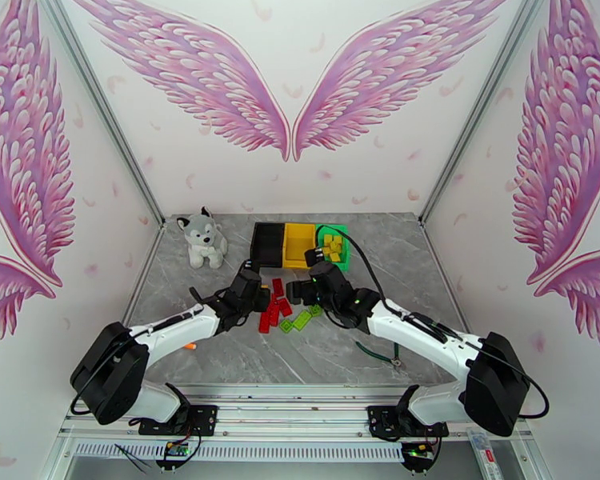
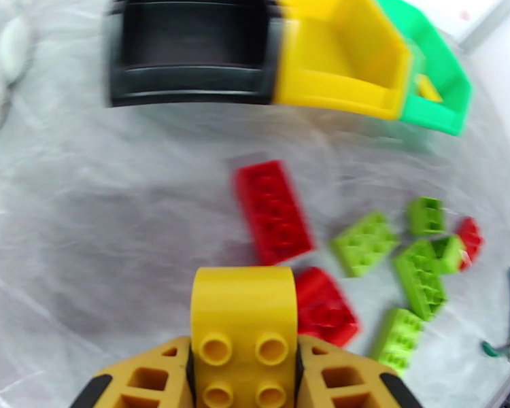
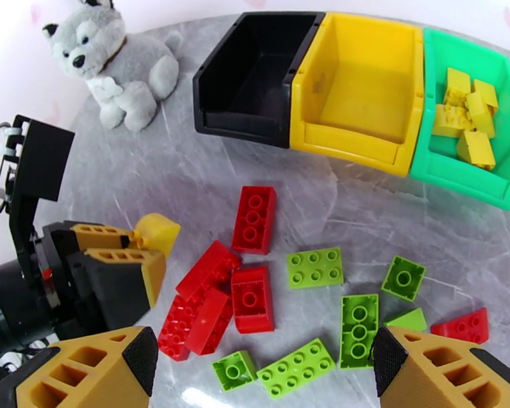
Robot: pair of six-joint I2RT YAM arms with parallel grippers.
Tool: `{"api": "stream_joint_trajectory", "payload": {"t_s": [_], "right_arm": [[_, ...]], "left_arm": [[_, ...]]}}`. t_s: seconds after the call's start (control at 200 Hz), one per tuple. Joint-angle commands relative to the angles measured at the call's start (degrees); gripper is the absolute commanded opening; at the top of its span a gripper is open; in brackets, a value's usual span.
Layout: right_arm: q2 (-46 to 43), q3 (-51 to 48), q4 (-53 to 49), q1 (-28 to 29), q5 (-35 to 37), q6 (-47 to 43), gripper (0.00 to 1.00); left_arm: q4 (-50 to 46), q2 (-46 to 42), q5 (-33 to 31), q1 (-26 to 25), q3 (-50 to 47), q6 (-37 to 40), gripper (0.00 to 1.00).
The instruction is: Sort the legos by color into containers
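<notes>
Left gripper (image 2: 245, 365) clamped on one yellow lego (image 2: 243, 311) just beside the loose red legos (image 3: 253, 219); right gripper (image 3: 263, 355) spread wide over red and light green legos (image 3: 315, 268) on the table (image 3: 404, 219); more yellow legos (image 3: 469, 113) lie in the green bin (image 3: 459, 181).

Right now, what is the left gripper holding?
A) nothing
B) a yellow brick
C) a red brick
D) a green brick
B: the left wrist view shows the left gripper shut on a yellow brick, its studs facing the camera.
</notes>
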Motion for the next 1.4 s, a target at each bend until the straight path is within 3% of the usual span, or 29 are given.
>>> {"api": "stream_joint_trajectory", "payload": {"t_s": [0.0, 0.1, 0.28, 0.42, 0.595, 0.785, 0.865, 0.935, 0.99, 1.07, 1.395], "right_arm": [[-1.5, -2.8, 3.2, -3.3, -6.3, 2.7, 0.9], [-3.2, -4.6, 3.8, -5.6, -6.3, 3.9, 0.9], [-8.8, -6.2, -2.0, -6.7, 6.5, 6.3, 0.9], [-17.4, -10.3, -1.5, -7.2, 12.5, 7.1, 0.94], [-24.2, -11.9, -1.9, -7.3, 15.4, 6.2, 0.97], [-24.2, -11.5, -2.3, -7.4, 15.4, 6.1, 0.98], [-23.7, -11.0, -2.7, -7.4, 15.4, 6.1, 0.98], [-23.6, -11.0, -2.7, -7.5, 15.1, 6.1, 0.98], [-23.5, -11.1, -2.6, -7.6, 14.9, 6.1, 0.98], [-23.5, -11.1, -2.6, -7.6, 14.9, 6.1, 0.98], [-22.8, -11.9, -0.9, -7.7, 12.3, 6.5, 0.98]], "left_arm": [[6.1, 2.8, 11.2, 0.8, 5.2, 0.6, 0.28], [8.9, 7.0, 16.4, 1.2, 9.7, -0.3, 0.28], [10.9, 15.7, 21.1, 1.2, 20.9, -1.4, 0.28], [10.6, 23.3, 22.6, 1.2, 32.0, -1.7, 0.28], [10.3, 33.2, 23.0, 1.3, 44.7, -1.5, 0.3], [7.4, 45.6, 25.9, 2.1, 61.1, -3.0, 0.34], [4.6, 50.3, 26.2, 2.2, 68.1, -3.4, 0.39], [2.7, 52.7, 25.8, 2.3, 72.3, -3.5, 0.56], [2.7, 53.0, 25.1, 2.4, 72.9, -3.7, 0.68], [3.6, 51.1, 24.9, 2.2, 71.3, -3.7, 0.74], [4.3, 29.4, 14.8, -1.0, 50.1, -1.2, 0.77]]}}
